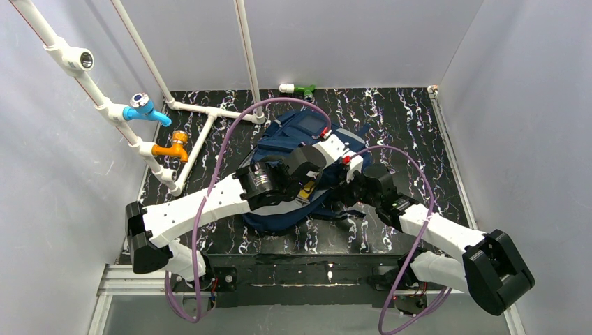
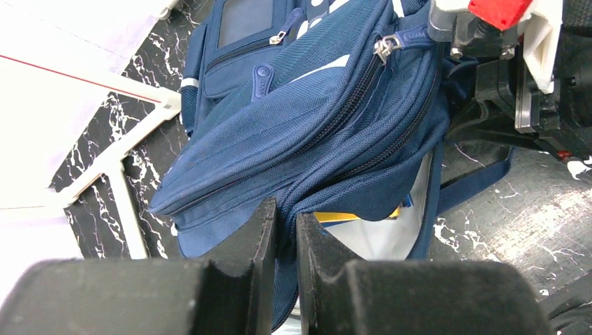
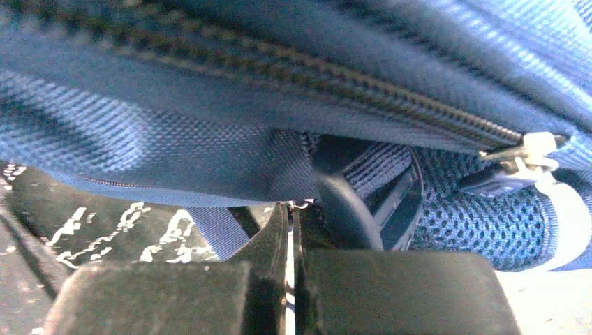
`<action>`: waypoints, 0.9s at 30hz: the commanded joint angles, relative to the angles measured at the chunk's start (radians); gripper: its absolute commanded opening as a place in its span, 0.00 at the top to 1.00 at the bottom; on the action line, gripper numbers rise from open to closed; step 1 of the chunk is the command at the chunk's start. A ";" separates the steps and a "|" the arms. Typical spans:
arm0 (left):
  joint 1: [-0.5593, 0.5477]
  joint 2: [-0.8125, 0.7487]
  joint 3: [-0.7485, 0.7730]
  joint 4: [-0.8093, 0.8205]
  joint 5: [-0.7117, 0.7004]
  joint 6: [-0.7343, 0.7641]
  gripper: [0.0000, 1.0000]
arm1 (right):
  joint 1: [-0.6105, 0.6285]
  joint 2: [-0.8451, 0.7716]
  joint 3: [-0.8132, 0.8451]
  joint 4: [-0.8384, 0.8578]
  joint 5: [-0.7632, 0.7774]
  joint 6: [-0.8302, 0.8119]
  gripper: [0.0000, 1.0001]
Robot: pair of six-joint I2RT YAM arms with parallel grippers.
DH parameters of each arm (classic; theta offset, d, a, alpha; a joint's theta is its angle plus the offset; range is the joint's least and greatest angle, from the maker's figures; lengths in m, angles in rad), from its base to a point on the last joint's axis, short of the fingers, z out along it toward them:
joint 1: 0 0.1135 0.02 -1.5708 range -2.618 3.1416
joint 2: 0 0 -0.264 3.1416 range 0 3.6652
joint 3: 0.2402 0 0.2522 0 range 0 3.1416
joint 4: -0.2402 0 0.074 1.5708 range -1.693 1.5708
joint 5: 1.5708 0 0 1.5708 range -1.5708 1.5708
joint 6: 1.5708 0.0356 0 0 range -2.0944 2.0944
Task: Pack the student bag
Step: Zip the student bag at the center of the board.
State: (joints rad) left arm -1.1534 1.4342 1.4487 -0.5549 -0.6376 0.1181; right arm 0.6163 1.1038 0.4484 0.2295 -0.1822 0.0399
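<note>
Pinching a fold of navy fabric at the lip of the opening, the left pincer [image 2: 283,209] stands almost closed. It seems to be lifting the student bag [image 2: 300,112] so the mouth gapes, and a yellow item [image 2: 356,216] shows inside. The right pincer [image 3: 290,213] is fully closed under the bag's side, near a zip pull [image 3: 534,148]; whether it nips anything I cannot tell. The bag lies mid-table [image 1: 419,125], nearer the far edge.

Pale grey walls [image 1: 349,35] close in three sides under even light. A black table [image 1: 405,118] veined in white spreads around the left gripper [image 2: 285,209]. Well to its left stands a white pipe frame [image 1: 209,112] carrying a blue tap [image 1: 148,109] and an orange tap [image 1: 173,148]. Beyond the gripper, by the back wall, lies a green-and-white fitting [image 1: 297,88].
</note>
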 commanded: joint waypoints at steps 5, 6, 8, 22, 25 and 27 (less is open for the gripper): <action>0.004 -0.062 0.022 0.069 0.006 -0.059 1.00 | 0.084 -0.065 0.108 -0.137 -0.211 0.328 0.99; 0.004 -0.068 0.006 0.070 0.015 -0.061 1.00 | 0.087 -0.075 0.126 -0.187 -0.219 0.351 0.99; 0.004 -0.091 -0.033 0.061 0.037 -0.068 1.00 | 0.088 -0.089 0.161 -0.294 -0.200 0.382 0.99; -0.001 -0.423 -0.263 -0.086 0.518 -0.354 0.23 | 0.083 0.071 0.293 -0.484 -0.284 0.657 0.99; -0.019 -0.420 -0.268 -0.030 0.629 -0.403 0.25 | 0.082 0.052 0.289 -0.466 -0.268 0.738 0.99; -0.058 -0.400 -0.285 0.036 0.638 -0.414 0.31 | 0.082 0.043 0.276 -0.439 -0.278 0.797 0.99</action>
State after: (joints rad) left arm -1.1633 1.0027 1.1992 -0.6243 -0.1627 -0.2111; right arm 0.6895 1.1893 0.6720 -0.2893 -0.3534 0.6739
